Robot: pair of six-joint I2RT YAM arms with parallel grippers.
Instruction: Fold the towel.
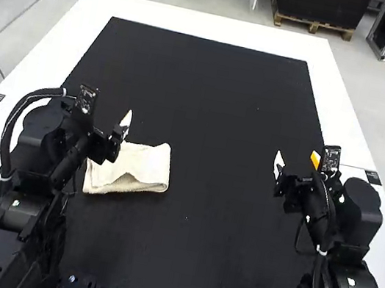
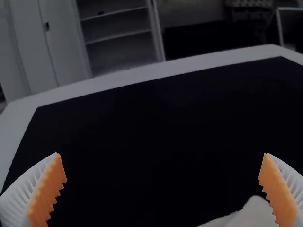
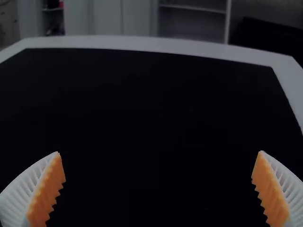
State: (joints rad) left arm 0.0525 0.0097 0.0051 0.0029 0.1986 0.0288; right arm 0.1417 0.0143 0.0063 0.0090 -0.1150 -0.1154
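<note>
Toward your left, the left gripper hangs close by the cream towel, its fingers spread wide. You have the towel lying folded, slightly rumpled, on the black mat over the white tabletop. Well apart to its right, your right gripper also holds its fingers spread.

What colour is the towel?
The towel is plain cream; the high view shows it best.

Your left gripper and right gripper each have their white ribbed fingers spread wide, orange pads facing inward.
</note>
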